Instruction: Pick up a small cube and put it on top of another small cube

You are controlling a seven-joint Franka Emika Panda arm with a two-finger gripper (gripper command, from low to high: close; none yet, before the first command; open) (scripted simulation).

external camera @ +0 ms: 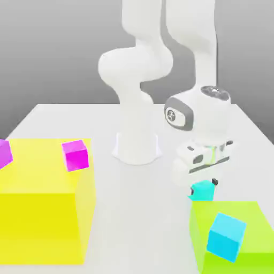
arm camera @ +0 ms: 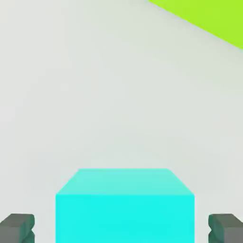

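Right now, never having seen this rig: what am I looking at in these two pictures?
It is a simulated white robot arm with a two-finger gripper. One picture comes from a camera off the arm, the other from a camera on its hand. On the pale grey table stand a big yellow block carrying a magenta cube, and a big lime-green block carrying a sky-blue cube. The gripper sits over a small turquoise cube. In the hand view its dark grey fingertips stand apart on either side of that cube, not touching it, so nothing is held.
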